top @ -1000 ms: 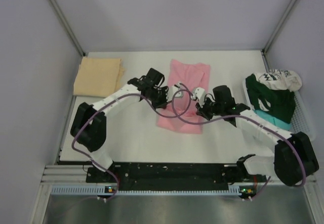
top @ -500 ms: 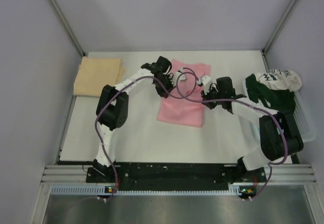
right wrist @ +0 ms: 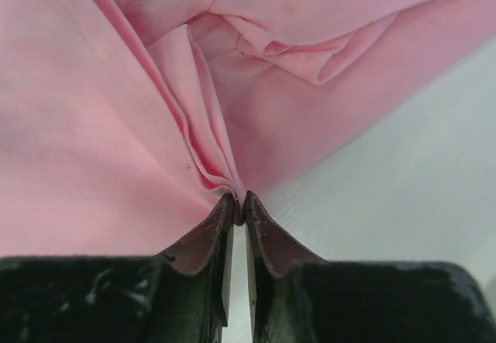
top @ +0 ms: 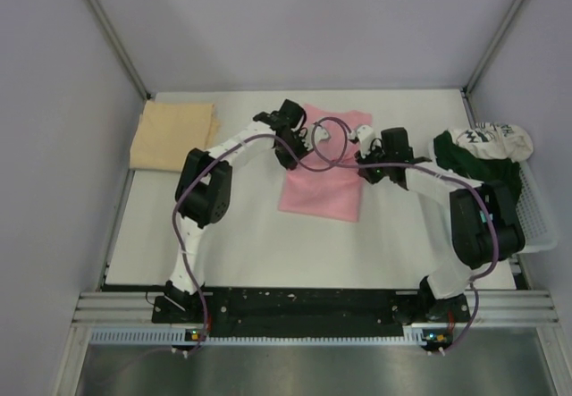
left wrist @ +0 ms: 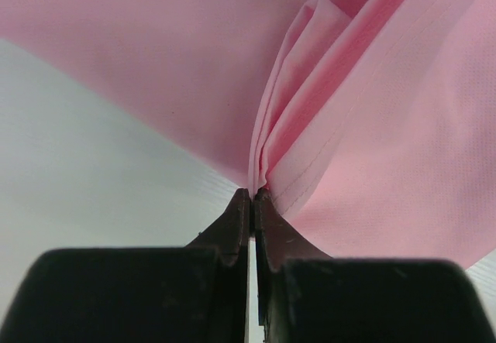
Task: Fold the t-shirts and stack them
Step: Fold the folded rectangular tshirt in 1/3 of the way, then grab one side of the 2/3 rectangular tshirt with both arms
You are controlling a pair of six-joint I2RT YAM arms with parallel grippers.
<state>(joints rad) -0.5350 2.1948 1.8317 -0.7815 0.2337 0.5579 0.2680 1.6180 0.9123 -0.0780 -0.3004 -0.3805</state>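
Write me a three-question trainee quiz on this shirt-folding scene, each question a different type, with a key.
1. True or false: the left gripper and the right gripper are both shut on the pink t-shirt.
2. Where does the folded tan t-shirt lie? A) at the far-left corner of the table; B) under the pink t-shirt; C) in the right gripper.
3. Short answer: which t-shirt lies on top of the pile at the right?

Key: 1 true; 2 A; 3 the white t-shirt with dark print.
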